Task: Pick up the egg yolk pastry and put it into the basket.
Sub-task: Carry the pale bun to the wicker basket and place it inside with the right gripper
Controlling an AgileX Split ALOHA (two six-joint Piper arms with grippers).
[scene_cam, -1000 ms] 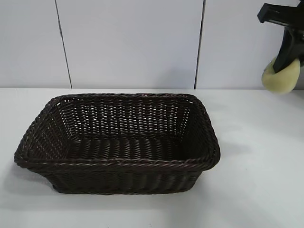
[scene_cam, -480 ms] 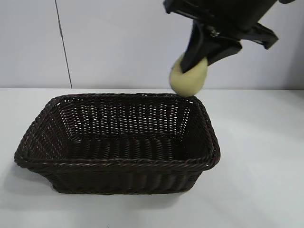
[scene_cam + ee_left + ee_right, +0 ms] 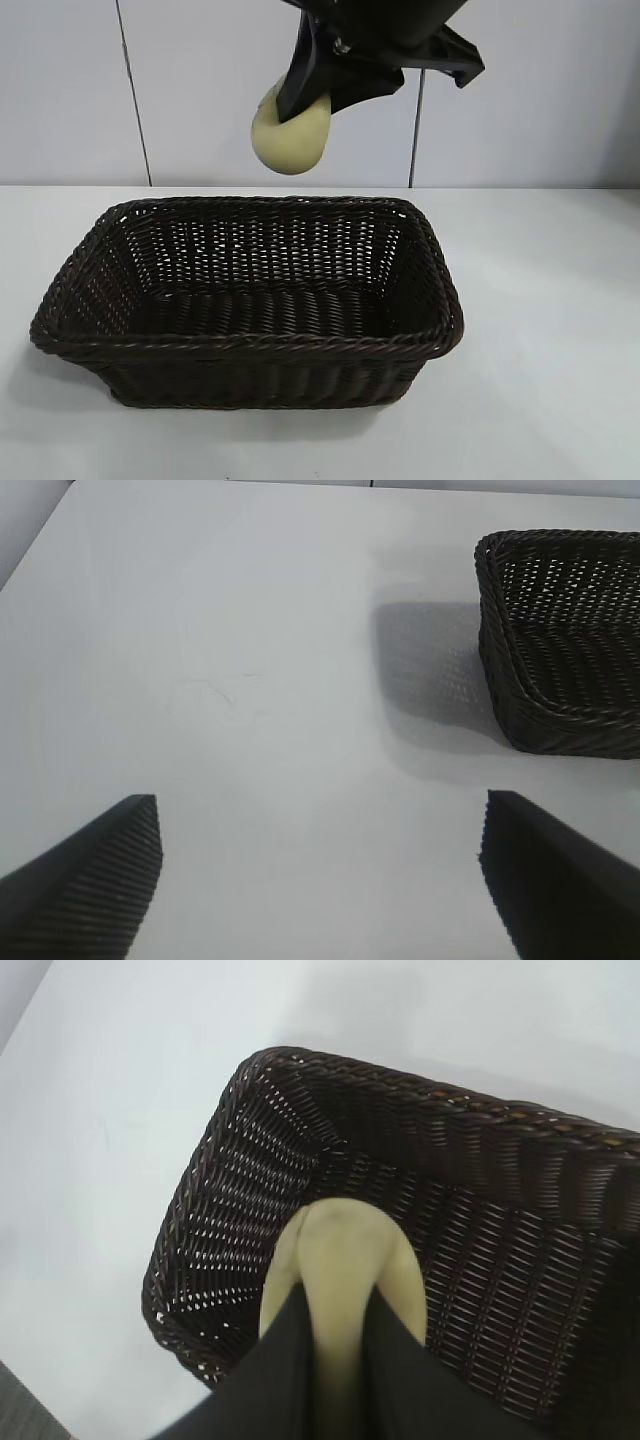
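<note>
Hanging in the upper middle of the exterior view, the right claw (image 3: 300, 95) is pinching the egg yolk pastry (image 3: 290, 135), its two black fingers pressing in on the upper part of the pale yellow lump while the rounded lower end is sticking out below them. The pastry is sitting in the air above the far rim of the basket (image 3: 250, 345), clear of the wicker and not touching it. The dark brown woven basket is resting on the white tabletop (image 3: 560, 330) in the lower left and centre of that frame, with nothing lying inside it.

In the right wrist view the pastry (image 3: 340, 1260) is filling the lower middle, squeezed between the dark fingers (image 3: 270, 1370), with the basket's inner corner (image 3: 250, 1210) lying beneath it.

The left claw (image 3: 320, 870) is standing spread wide and holding nothing; its two ribbed fingertips (image 3: 95, 865) are showing at the bottom corners of the left wrist view, above bare tabletop (image 3: 250, 660). One end of the basket (image 3: 560, 650) is sitting in the upper right of that picture, well apart from this claw.
</note>
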